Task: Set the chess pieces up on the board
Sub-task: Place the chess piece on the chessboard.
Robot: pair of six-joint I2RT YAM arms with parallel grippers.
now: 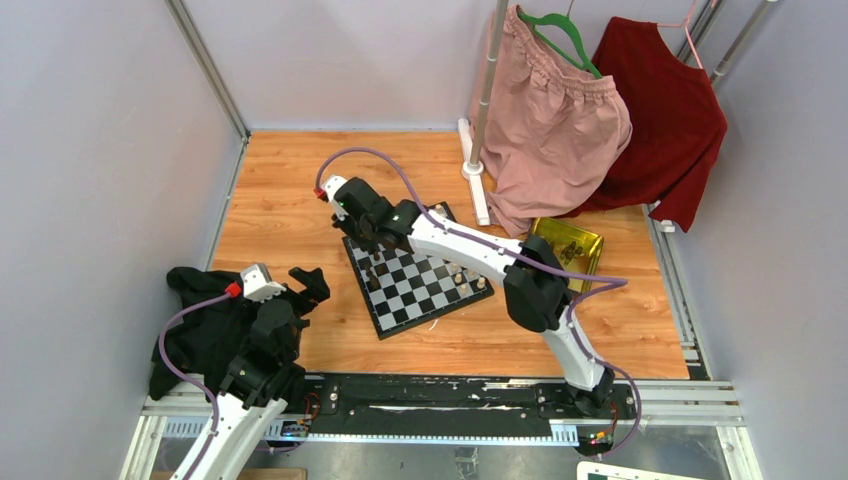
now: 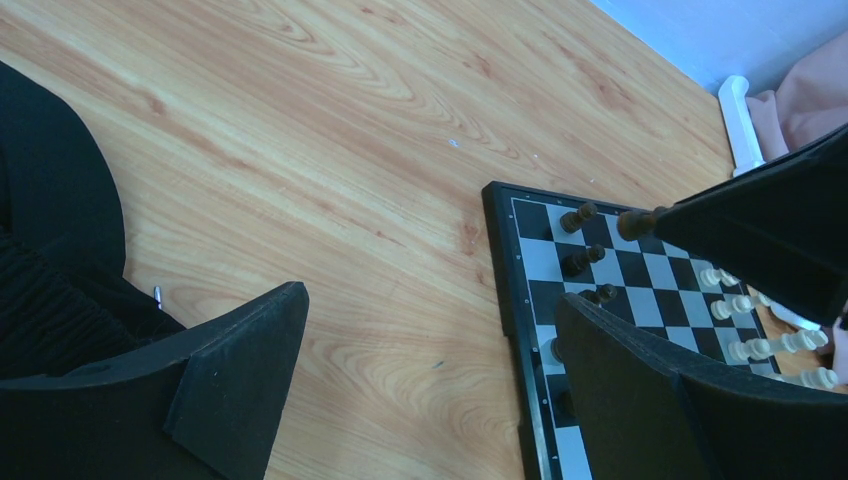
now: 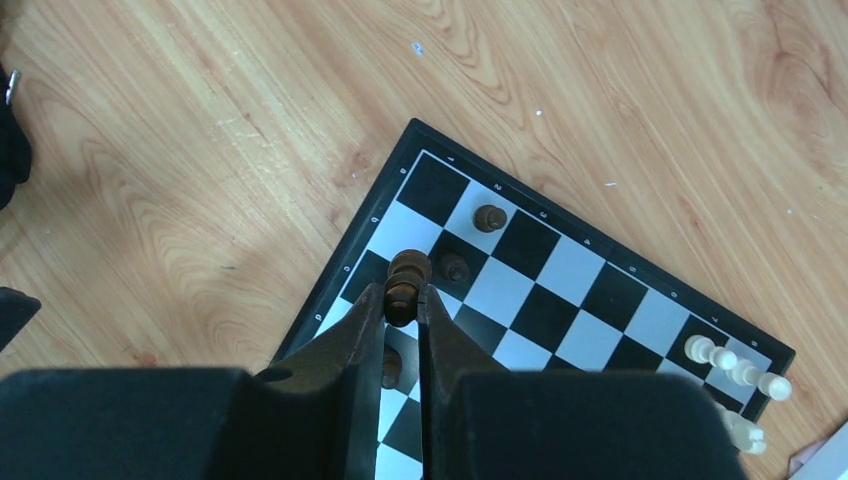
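Observation:
The board (image 1: 425, 292) lies tilted on the wooden table, also seen in the wrist views (image 2: 640, 268) (image 3: 570, 270). My right gripper (image 3: 403, 298) hovers over the board's left corner (image 1: 362, 232), shut on a dark chess piece (image 3: 409, 267). Three more dark pieces stand close by (image 3: 489, 217) (image 3: 455, 267) (image 3: 390, 370). The left wrist view shows dark pieces (image 2: 578, 215) (image 2: 582, 260) along that edge. My left gripper (image 2: 430, 310) is open and holds nothing, above bare table left of the board (image 1: 305, 285).
Cream-white pieces (image 3: 735, 365) (image 1: 465, 280) stand at the board's right side. A gold tray (image 1: 567, 245) lies right of the board. Black cloth (image 1: 195, 320) sits under the left arm. Pink (image 1: 555, 120) and red (image 1: 665, 110) garments hang on a rack at the back right.

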